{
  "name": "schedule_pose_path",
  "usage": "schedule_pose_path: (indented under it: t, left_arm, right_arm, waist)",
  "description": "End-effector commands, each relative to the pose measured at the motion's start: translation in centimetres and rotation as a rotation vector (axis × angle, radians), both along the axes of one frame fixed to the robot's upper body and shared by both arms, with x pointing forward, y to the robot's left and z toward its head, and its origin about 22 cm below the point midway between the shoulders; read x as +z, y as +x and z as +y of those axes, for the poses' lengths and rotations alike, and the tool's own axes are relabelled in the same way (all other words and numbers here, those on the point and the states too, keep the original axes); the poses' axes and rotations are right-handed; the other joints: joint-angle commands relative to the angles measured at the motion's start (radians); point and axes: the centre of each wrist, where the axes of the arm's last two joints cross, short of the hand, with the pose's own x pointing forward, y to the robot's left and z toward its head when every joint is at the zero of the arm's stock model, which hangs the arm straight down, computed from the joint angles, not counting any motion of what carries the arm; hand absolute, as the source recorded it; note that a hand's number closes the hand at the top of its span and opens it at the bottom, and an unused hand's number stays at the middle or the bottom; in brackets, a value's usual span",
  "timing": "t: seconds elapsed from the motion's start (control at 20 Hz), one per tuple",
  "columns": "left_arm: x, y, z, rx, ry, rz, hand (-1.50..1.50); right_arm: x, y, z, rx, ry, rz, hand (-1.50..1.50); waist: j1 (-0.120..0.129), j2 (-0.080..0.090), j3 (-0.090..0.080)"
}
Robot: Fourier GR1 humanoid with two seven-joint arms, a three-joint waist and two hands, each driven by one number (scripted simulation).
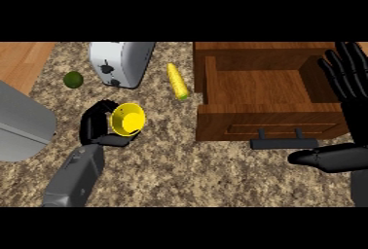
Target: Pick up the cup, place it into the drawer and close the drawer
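Cup (129, 119): yellow, roughly upright, tilted a little, with its open mouth facing up toward the viewer, held above the speckled stone counter (187, 170) at the left of the scene, well apart from the drawer.

Left hand (97, 127): black, at the end of a grey forearm rising from the lower left; fingers and thumb curled round the cup from behind and below.

Right hand (348, 92): black, at the right edge; fingers straight and spread, pointing upward beside the drawer's right wall, thumb stretched leftward just under the drawer's front; holds nothing.

Drawer (269, 121): wooden, pulled open, interior visible from above, dark bar handle (283, 143) on its front face.

Toaster (119, 63): white-silver, on the counter above the cup.

Corn cob (177, 81): yellow with a green tip, lying between toaster and drawer.

Lime (73, 79): green, round, left of the toaster.

Grey object (22, 124): large, rounded, at the far left edge; identity cannot be told.
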Motion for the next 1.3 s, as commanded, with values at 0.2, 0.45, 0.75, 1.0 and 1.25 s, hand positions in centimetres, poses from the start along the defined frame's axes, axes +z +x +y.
schedule_pose_path:
  t: [0.2,0.45,0.75,1.0,1.25]
  left_arm:
    - [7.7,5.7,-6.1,-0.167,0.017,-0.165,1.5]
    - [15.5,8.9,-8.7,-0.248,0.046,-0.168,1.5]
    - [21.7,8.7,-15.4,-0.27,0.094,-0.166,1.5]
    - [26.8,9.4,-20.0,-0.224,0.151,-0.132,1.5]
    - [27.3,10.5,-21.9,-0.235,0.222,0.002,1.5]
  right_arm:
    - [-0.6,0.6,-0.8,-0.027,-0.021,0.006,-1.5]
    - [-0.8,-1.1,-1.5,-0.041,-0.005,0.002,-1.5]
    - [-1.0,1.6,-0.9,-0.048,0.008,-0.006,-1.5]
    - [-1.5,0.5,0.1,-0.037,0.005,0.0,-1.5]
    - [-1.3,0.8,-0.1,-0.037,0.011,-0.023,-1.5]
  waist:
    - [0.018,-0.008,0.002]
    - [0.011,-0.011,0.002]
    - [0.016,-0.009,0.002]
    - [-0.014,-0.003,0.002]
    - [-0.029,0.005,0.002]
